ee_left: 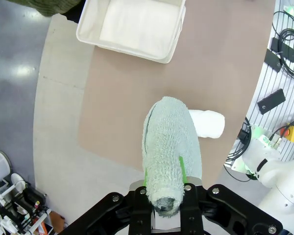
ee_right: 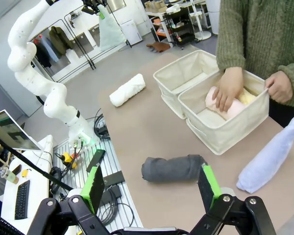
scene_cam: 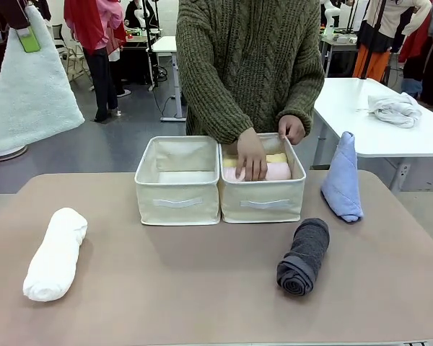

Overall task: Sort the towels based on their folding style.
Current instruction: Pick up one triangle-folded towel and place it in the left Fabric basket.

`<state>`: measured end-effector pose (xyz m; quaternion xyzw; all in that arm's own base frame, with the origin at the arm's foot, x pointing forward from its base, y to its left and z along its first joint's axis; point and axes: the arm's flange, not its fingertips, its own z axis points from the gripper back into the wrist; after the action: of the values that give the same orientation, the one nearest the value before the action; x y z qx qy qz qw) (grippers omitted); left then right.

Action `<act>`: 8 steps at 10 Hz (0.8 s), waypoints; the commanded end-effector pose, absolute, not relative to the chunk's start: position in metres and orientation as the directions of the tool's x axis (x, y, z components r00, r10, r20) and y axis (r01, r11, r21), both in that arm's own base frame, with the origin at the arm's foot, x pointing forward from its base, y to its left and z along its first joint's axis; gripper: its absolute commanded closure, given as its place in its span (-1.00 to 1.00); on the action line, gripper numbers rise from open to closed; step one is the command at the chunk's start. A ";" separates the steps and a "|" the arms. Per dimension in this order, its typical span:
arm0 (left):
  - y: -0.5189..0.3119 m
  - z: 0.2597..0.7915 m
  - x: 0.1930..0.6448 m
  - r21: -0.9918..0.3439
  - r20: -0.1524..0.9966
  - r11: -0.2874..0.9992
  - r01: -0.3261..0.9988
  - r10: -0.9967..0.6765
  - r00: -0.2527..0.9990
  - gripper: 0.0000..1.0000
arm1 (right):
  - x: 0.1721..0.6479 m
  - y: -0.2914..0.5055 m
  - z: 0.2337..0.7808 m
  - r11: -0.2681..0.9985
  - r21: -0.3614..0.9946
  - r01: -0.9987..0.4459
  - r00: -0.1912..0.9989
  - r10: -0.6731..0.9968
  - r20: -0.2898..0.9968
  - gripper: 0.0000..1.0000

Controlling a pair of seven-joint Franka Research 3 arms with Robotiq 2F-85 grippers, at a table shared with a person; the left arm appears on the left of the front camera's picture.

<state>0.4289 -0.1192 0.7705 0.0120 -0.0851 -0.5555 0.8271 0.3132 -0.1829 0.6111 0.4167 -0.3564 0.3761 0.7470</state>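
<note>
At the bottom of the right wrist view, the right gripper (ee_right: 151,190) hangs with its green-padded fingers spread wide and nothing between them, above the dark grey roll (ee_right: 172,168) lying on the table (scene_cam: 202,288). In the front view that roll sits lower right, the white roll (scene_cam: 55,254) lower left, and the light blue cone (scene_cam: 341,180) at the tabletop's right edge. Mid-frame stand two beige bins (scene_cam: 177,202). A person's hand (scene_cam: 252,155) rests on the pale pink roll (scene_cam: 278,171) and yellow roll (scene_cam: 277,157) in the right one. At upper left, the left gripper (ee_left: 164,172) is clamped on the mint green cone (ee_left: 169,132), held high. The towels look soft, light and squashy. I'd judge that a pinch across the grey roll's middle would keep it from unrolling.
</note>
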 end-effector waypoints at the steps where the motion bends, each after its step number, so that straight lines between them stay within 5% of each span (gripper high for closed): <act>1: -0.119 0.774 0.426 0.125 0.142 0.382 0.916 -0.920 0.364 0.65 | 0.312 -0.183 0.611 0.361 0.351 -0.864 0.455 0.264 0.850 -1.00; 8: -0.186 0.767 0.432 0.164 0.137 0.300 0.940 -0.950 0.280 0.65 | 0.312 -0.183 0.611 0.361 0.351 -0.864 0.455 0.264 0.850 -1.00</act>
<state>0.4305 -0.1704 0.7630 0.0172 -0.0944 -0.5904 0.8014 0.3133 -0.1828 0.6111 0.4167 -0.3563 0.3761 0.7470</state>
